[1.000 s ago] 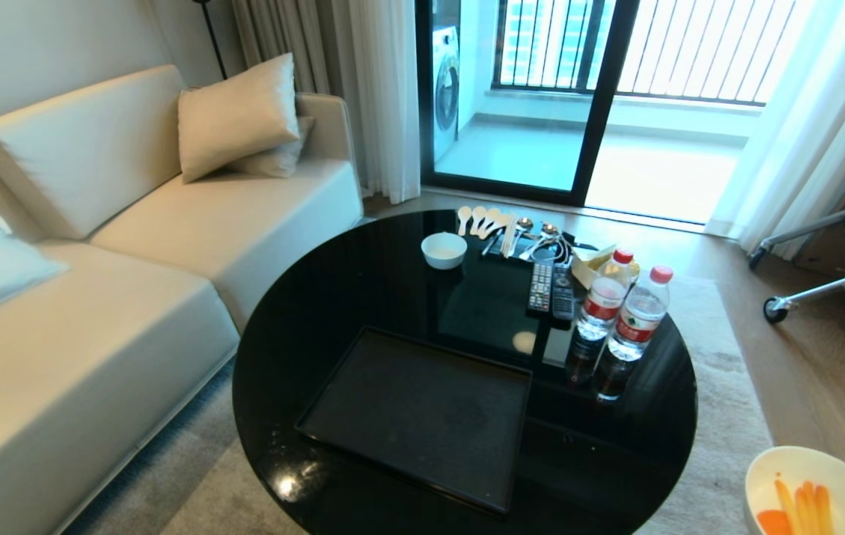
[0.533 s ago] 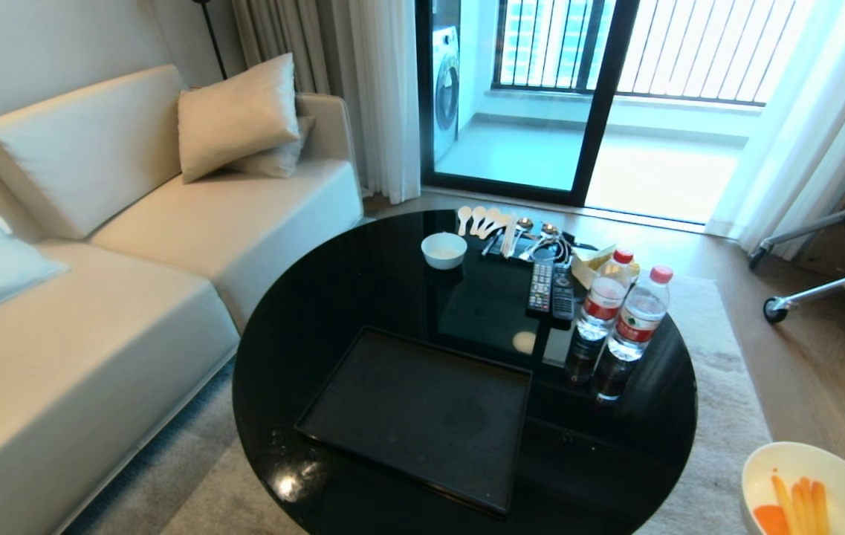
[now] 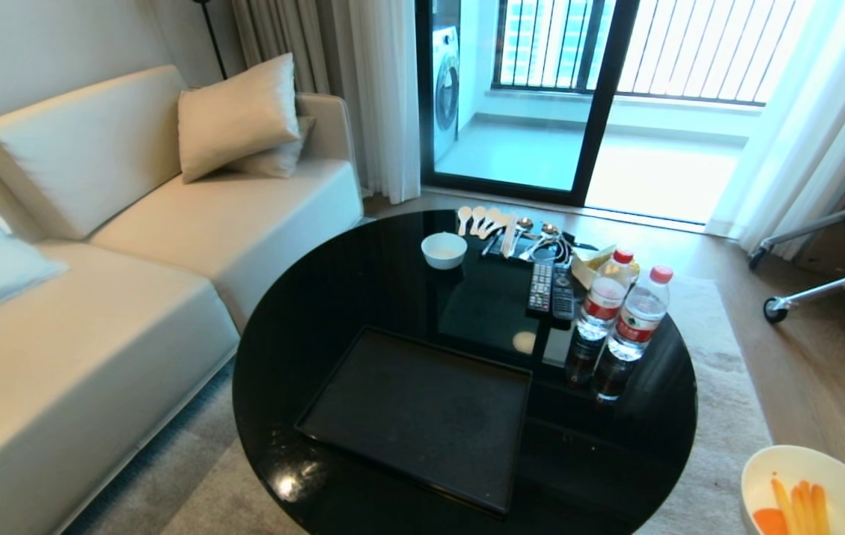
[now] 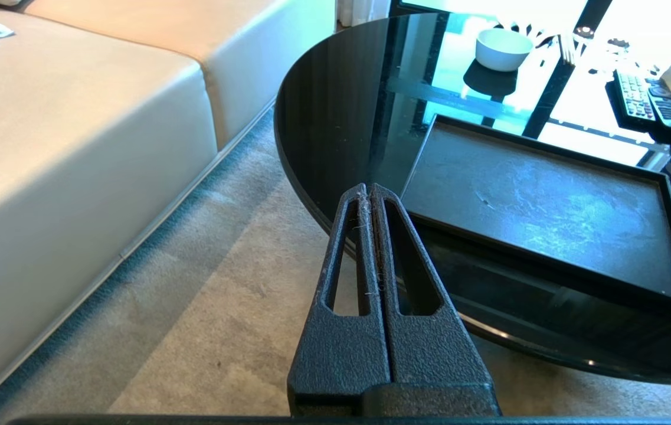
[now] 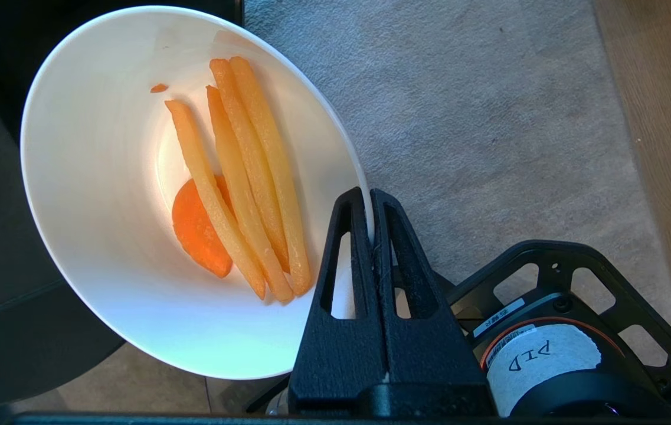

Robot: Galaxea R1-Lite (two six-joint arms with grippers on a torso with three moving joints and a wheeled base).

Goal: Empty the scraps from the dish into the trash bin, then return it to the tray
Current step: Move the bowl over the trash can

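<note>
Off the table's right edge, over the carpet, your right gripper [image 5: 372, 236] pinches the dish [image 5: 134, 307] by its rim; keep it level so the scraps [image 5: 241, 195] stay until you find the bin.

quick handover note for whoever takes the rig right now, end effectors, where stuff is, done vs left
Right end effector: shut on the rim of the dish, held off the table's right side above the carpet.
Left end effector: shut, holding nothing, held above table height, short of the table's near edge.
Scraps: all in the dish, strips plus one round slice.
Tray: on the table, nothing on it.
Trash bin: not in any view.
Done: dish lifted off the table.
Left: find the bin, tip the scraps in, set the dish back on the tray.
</note>
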